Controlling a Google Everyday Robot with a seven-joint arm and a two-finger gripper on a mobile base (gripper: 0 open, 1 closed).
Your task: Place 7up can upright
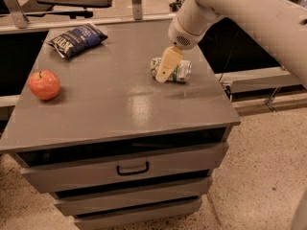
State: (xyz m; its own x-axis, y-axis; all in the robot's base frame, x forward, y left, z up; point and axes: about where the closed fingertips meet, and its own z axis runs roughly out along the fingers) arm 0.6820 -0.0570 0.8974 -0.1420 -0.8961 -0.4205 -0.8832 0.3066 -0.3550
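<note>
The 7up can (178, 71), whitish-silver with green markings, lies on its side on the grey cabinet top (120, 104), toward the right rear. My gripper (165, 69), with pale yellow fingers, hangs from the white arm right in front of the can's middle and left part and hides that part. The can's right end shows beside the fingers.
A red apple (44, 84) sits at the left edge of the top. A dark blue chip bag (76, 39) lies at the rear left. The cabinet has drawers below with a handle (133, 168). The top's right edge is close to the can.
</note>
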